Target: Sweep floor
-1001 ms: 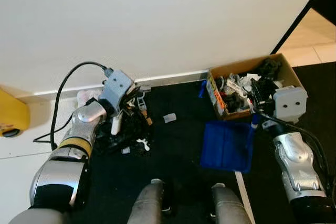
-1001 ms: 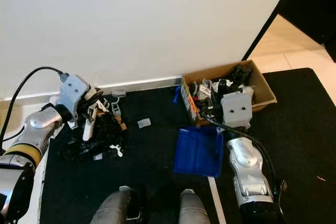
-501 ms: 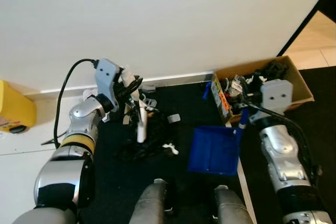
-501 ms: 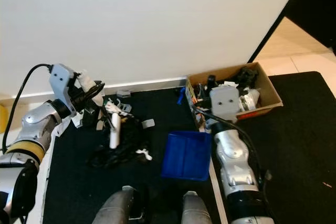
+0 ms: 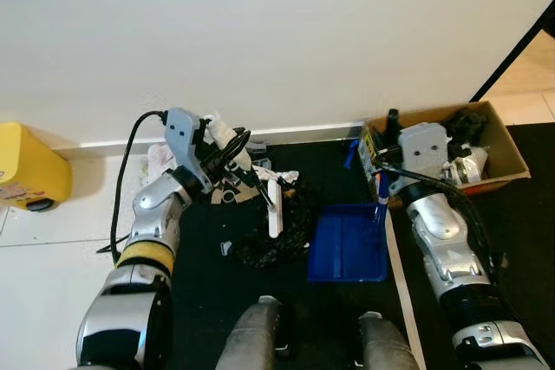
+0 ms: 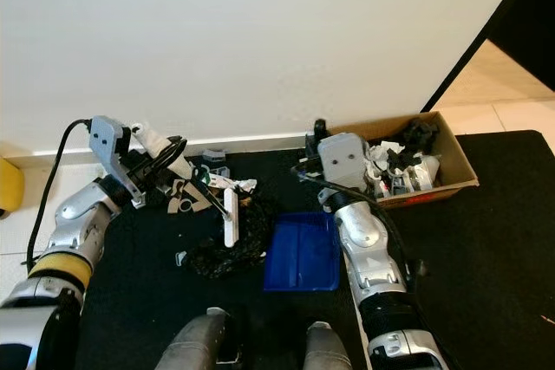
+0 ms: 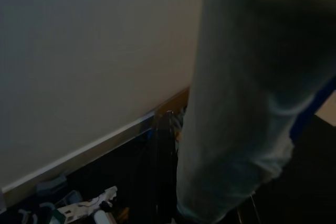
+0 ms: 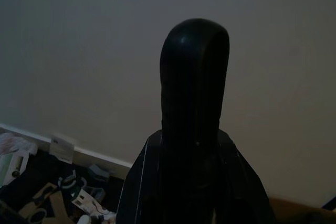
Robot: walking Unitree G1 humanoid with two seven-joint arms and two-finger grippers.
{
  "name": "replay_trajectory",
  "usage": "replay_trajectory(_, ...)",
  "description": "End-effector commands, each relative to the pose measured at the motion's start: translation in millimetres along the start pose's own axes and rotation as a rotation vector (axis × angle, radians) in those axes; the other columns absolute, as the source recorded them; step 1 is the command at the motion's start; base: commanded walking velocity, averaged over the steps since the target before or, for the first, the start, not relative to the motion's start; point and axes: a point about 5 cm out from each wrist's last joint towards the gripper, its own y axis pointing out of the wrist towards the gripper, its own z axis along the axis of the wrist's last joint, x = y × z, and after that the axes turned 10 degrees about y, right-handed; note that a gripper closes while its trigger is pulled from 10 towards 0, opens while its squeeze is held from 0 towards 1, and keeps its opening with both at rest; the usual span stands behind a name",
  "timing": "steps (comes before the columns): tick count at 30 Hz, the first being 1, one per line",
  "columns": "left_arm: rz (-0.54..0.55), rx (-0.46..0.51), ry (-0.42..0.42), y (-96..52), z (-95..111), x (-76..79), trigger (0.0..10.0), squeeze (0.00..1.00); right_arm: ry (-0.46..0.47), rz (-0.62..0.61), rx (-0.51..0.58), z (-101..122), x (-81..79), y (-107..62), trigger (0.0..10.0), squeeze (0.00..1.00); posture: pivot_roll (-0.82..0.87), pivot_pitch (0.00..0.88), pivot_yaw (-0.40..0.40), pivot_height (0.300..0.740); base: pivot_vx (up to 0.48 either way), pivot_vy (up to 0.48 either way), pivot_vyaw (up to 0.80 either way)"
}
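My left gripper (image 5: 225, 145) is shut on the top of a brush with a white handle (image 5: 274, 208). Its black bristles (image 5: 276, 238) rest on the black floor among swept scraps, a little short of the left edge of the blue dustpan (image 5: 349, 244). My right gripper (image 5: 381, 178) is shut on the dustpan's upright handle, whose black end (image 8: 194, 77) rises in the right wrist view. The pan lies flat on the floor. Loose white and tan scraps (image 5: 236, 186) lie by the wall under my left gripper. In the dark left wrist view the pale brush handle (image 7: 247, 103) looms close.
A cardboard box (image 5: 510, 155) full of odds and ends stands at the right by the wall. A yellow container (image 5: 26, 171) sits at the left on white tile. The white wall and baseboard (image 5: 303, 132) run across the back. My two feet (image 5: 260, 335) stand just behind the dustpan.
The brush has swept the dark pile of scraps rightward from near the wall to the dustpan's edge. The dustpan has slid left toward it. The camera has also shifted.
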Motion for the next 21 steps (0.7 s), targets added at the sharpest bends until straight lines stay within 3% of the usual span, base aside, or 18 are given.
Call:
replay_trajectory(1,-0.042,0.032,-0.069,4.0,-4,13.4,10.0,0.00,0.005,0.012,-0.018,-7,-5.0,-4.3,10.0,0.00,0.13,0.176,0.068,0.740,0.000,0.000,0.00)
replay_trajectory(3,-0.089,0.063,-0.121,6.9,1,28.6,10.0,0.00,-0.011,0.036,-0.026,-12,-10.5,-5.3,10.0,0.00,0.15,0.174,0.071,0.740,0.000,0.000,0.00)
replay_trajectory(10,-0.131,0.114,-0.204,13.8,13,50.9,10.0,0.00,-0.016,0.065,-0.042,-21,-20.6,-11.0,10.0,0.00,0.16,0.170,0.081,0.740,0.000,0.000,0.00)
replay_trajectory(15,-0.115,0.128,-0.224,16.4,19,53.5,10.0,0.00,-0.010,0.073,-0.047,-26,-27.1,-15.1,10.0,0.00,0.17,0.172,0.089,0.740,0.000,0.000,0.00)
replay_trajectory(21,0.009,0.168,-0.280,22.1,36,40.4,10.0,0.00,0.016,0.062,-0.049,-31,-35.6,-19.7,10.0,0.00,0.18,0.172,0.097,0.740,0.000,0.000,0.00)
